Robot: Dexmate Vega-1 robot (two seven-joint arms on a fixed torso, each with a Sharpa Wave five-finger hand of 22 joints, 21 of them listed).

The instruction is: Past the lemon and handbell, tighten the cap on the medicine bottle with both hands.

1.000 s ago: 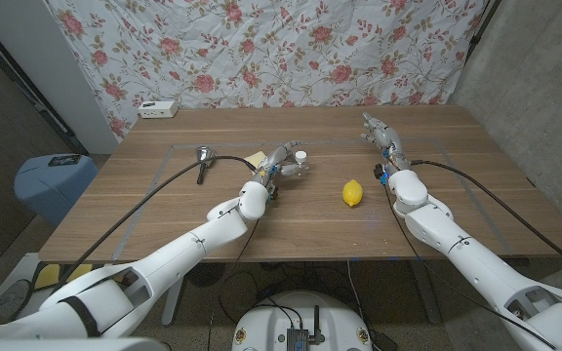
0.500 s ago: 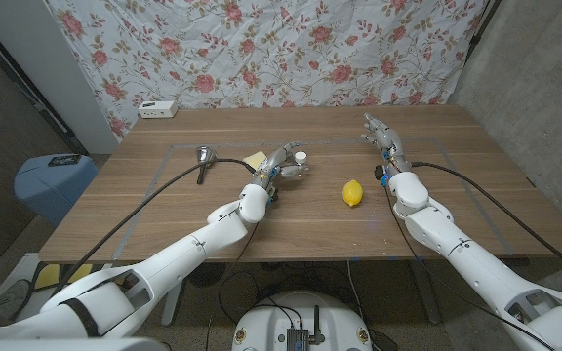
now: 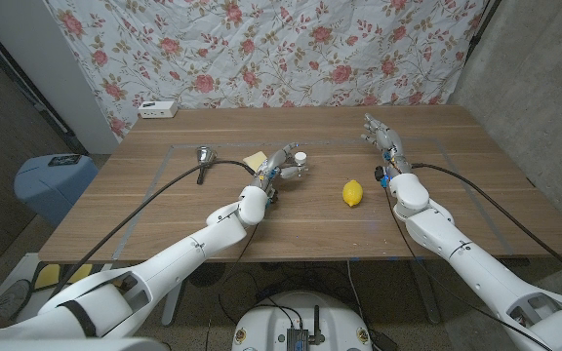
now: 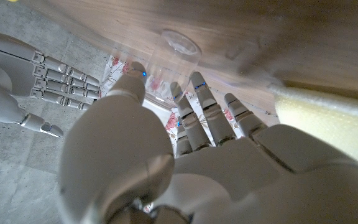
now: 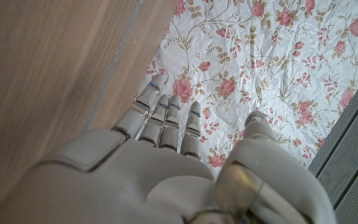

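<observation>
The medicine bottle (image 3: 301, 159), small and clear with a white cap, is held upright in my left hand mid-table. In the left wrist view the bottle (image 4: 173, 52) shows between my thumb and fingers. My left hand (image 3: 281, 172) grips it from the near side, thumb and fingers on either side below the cap. The lemon (image 3: 353, 193) lies to the bottle's right. The handbell (image 3: 203, 156) lies on its side to the left. My right hand (image 3: 382, 136) is held open to the right of the bottle, fingers straight and empty, as in its own wrist view (image 5: 166, 118).
A yellow sponge-like pad (image 3: 255, 158) lies by my left wrist, between the handbell and the bottle. A white box (image 3: 157, 109) sits at the far left edge of the table (image 3: 476, 195). A floral cloth hangs behind.
</observation>
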